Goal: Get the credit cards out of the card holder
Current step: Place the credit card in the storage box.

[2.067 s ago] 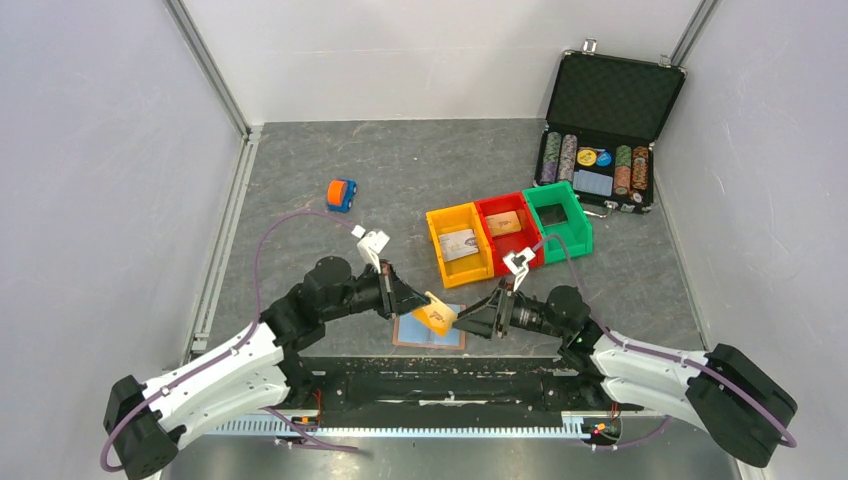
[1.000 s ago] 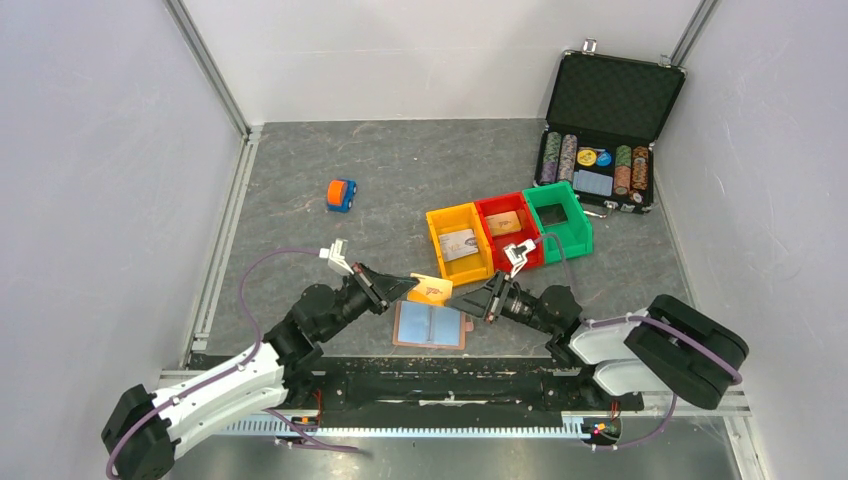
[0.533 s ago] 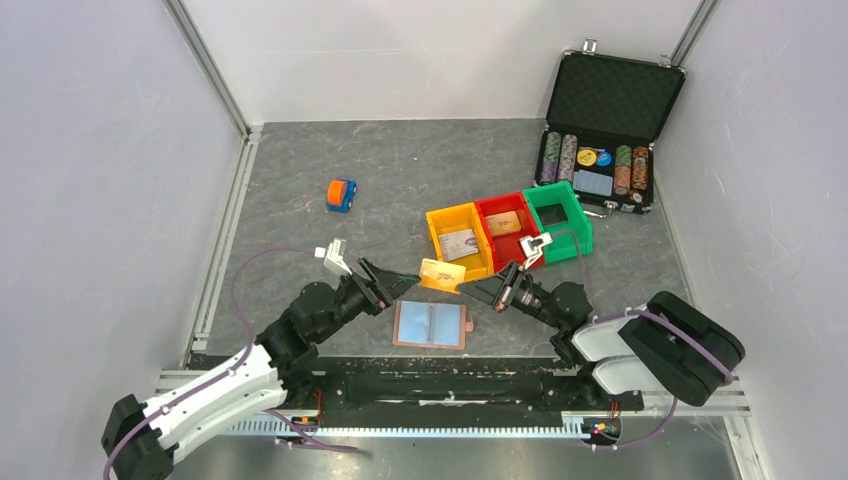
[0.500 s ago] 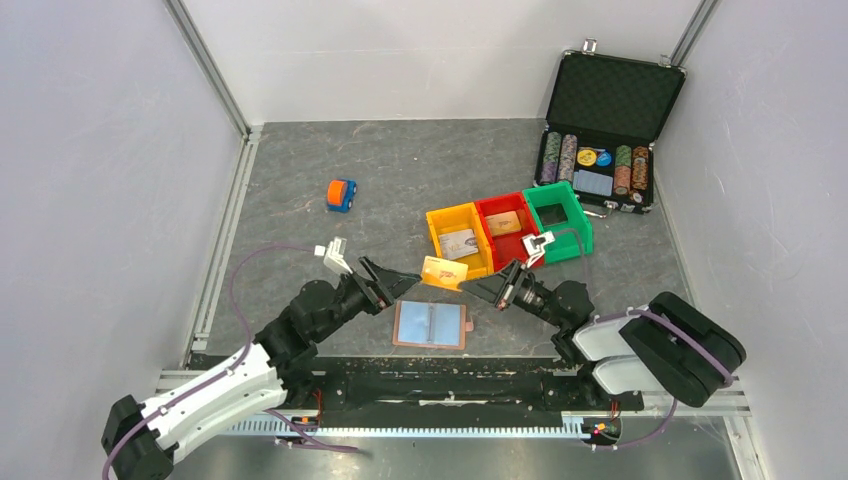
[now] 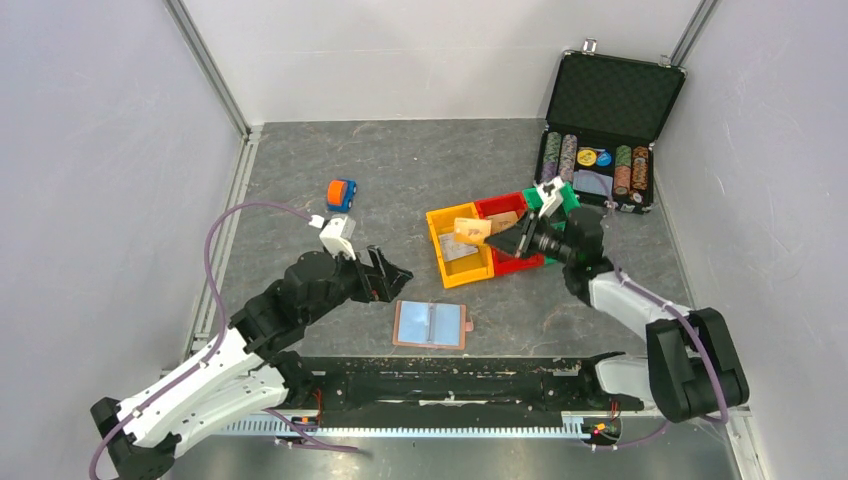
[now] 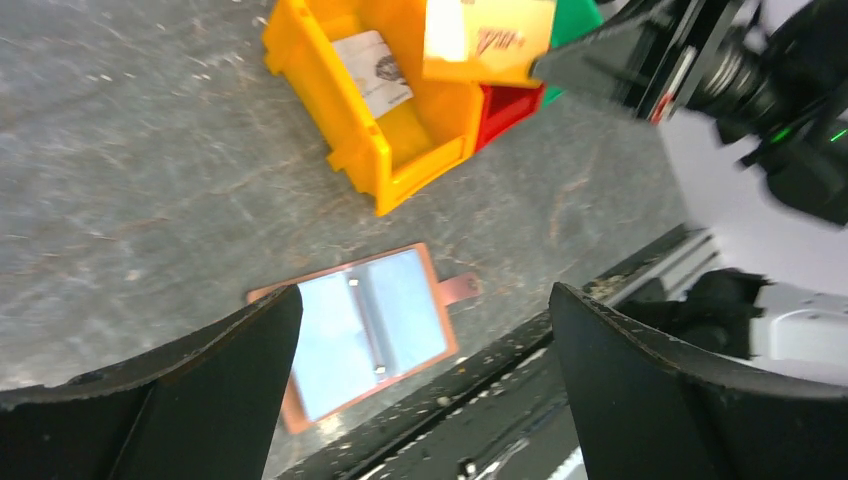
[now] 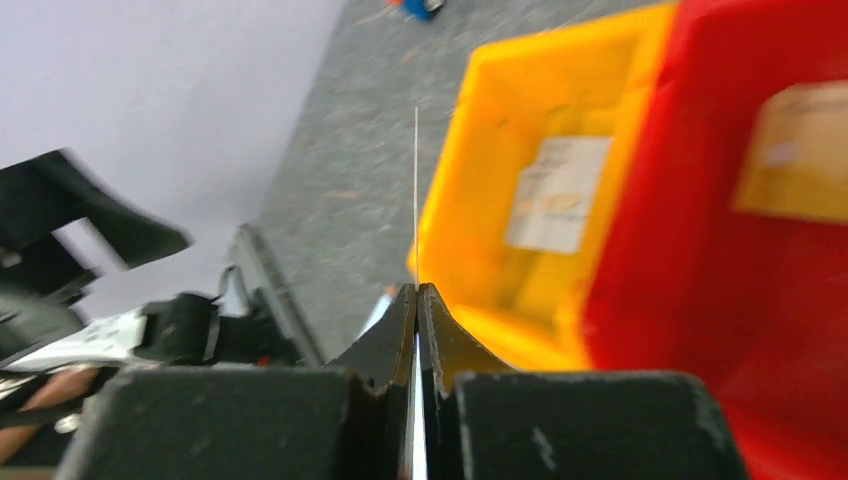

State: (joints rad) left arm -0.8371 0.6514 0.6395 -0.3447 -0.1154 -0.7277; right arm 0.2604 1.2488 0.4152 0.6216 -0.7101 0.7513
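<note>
The card holder (image 5: 432, 324) lies open and flat on the grey table, reddish-brown with pale blue pockets, also in the left wrist view (image 6: 365, 330). My right gripper (image 5: 503, 242) is shut on a yellow-orange credit card (image 5: 470, 231), held in the air over the yellow bin (image 5: 444, 258). The right wrist view shows that card edge-on as a thin line (image 7: 416, 200) between the pressed jaws of the gripper (image 7: 417, 290). My left gripper (image 5: 392, 276) stands wide open and empty, left of and above the holder (image 6: 425, 295). One card lies in the yellow bin (image 5: 457, 244), another in the red bin (image 5: 505, 222).
Yellow, red (image 5: 522, 258) and green (image 5: 575, 232) bins stand side by side right of centre. An open black chip case (image 5: 612, 95) sits at the back right. A small orange and blue toy car (image 5: 341, 194) is at the mid left. Walls close in on both sides.
The left gripper opened, let go of the yellow-orange card and drew back left. The right gripper shut on that card and carried it up and right, over the yellow bin.
</note>
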